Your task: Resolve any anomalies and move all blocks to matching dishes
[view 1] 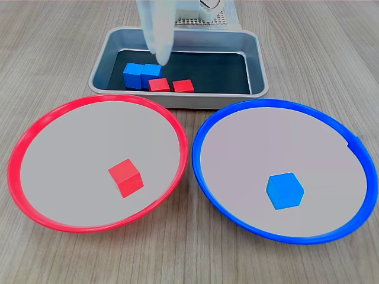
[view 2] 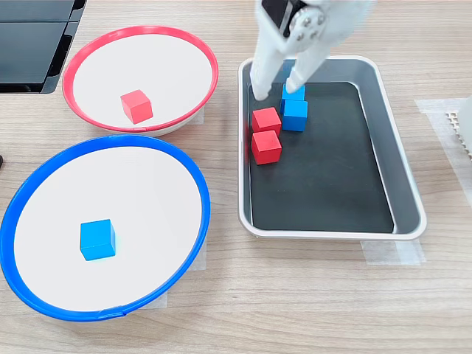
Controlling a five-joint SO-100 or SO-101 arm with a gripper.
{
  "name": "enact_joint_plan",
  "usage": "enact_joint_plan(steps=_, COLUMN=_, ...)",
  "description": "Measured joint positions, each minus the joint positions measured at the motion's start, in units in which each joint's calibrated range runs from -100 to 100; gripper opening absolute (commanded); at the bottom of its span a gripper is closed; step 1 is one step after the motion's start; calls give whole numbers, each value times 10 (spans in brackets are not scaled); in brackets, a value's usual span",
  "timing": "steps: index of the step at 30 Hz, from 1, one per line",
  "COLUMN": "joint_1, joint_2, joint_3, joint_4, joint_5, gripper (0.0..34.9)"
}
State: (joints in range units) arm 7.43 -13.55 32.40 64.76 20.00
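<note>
- Landmark: grey metal tray [view 1: 260, 65] [view 2: 402, 169] with black floor, resting on the wood-grain bench [view 1: 331, 35] [view 2: 295, 295]; all places below are given from it.
- Red-rimmed dish [view 1: 35, 133] [view 2: 96, 44]: just beside the tray, off its near long side in the first exterior view, off its upper left in the second exterior view. Holds 1 red block [view 1: 126, 177] [view 2: 136, 106] on the pale centre.
- Blue-rimmed dish [view 1: 237, 112] [view 2: 184, 166]: just beside the tray, beside the red-rimmed dish, the 2 rims nearly touching. Holds 1 blue block [view 1: 285, 190] [view 2: 97, 240] on the pale centre.
- Blocks in tray: 4, clustered at 1 end of the black floor, the left end in the first exterior view.
- 2 blue blocks [view 1: 134, 76] [view 1: 150, 73] [view 2: 294, 115] [view 2: 293, 91], touching each other.
- 2 red blocks [view 1: 159, 85] [view 1: 183, 86] [view 2: 266, 119] [view 2: 266, 147], side by side along the tray wall nearest the dishes, the 1st touching a blue block.
- Hand [view 1: 161, 58] [view 2: 277, 85]: white, held above the tray over the cluster. In the second exterior view its 2 fingers [view 2: 259, 82] are spread apart, 1 at the tray wall, 1 at the far blue block; released, nothing grasped.
- Black flat object [view 2: 33, 44]: well beyond the red-rimmed dish from the tray, at the second exterior view's upper left edge.
</note>
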Motion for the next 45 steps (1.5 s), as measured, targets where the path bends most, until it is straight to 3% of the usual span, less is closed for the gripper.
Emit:
enact_joint_plan(steps=5, joint_1=-45, joint_2=36, joint_3=14, joint_4=-21, joint_5=-15, gripper=123)
enact_joint_plan(steps=21, joint_1=-82, joint_2=132, joint_3=-5, joint_4=-60, joint_5=-25, gripper=128)
enact_joint_plan(steps=23, joint_1=-81, joint_2=141, joint_3=-11, joint_4=-61, joint_5=-23, gripper=114)
enact_joint_plan(steps=25, joint_1=-77, joint_2=143, joint_3=-12, joint_4=-62, joint_5=-23, gripper=52)
enact_joint_plan(steps=28, joint_1=-77, joint_2=147, joint_3=-16, joint_4=-66, joint_5=-17, gripper=4)
enact_joint_plan(steps=31, joint_1=-74, joint_2=147, joint_3=-17, joint_4=-66, joint_5=-6, gripper=1)
enact_joint_plan(steps=40, joint_1=-65, joint_2=41, joint_3=-88, joint_4=30, joint_5=-2, gripper=1)
enact_joint_plan(steps=45, joint_1=-19, joint_2=38, joint_3=-147, joint_4=-29, joint_5=-33, gripper=1)
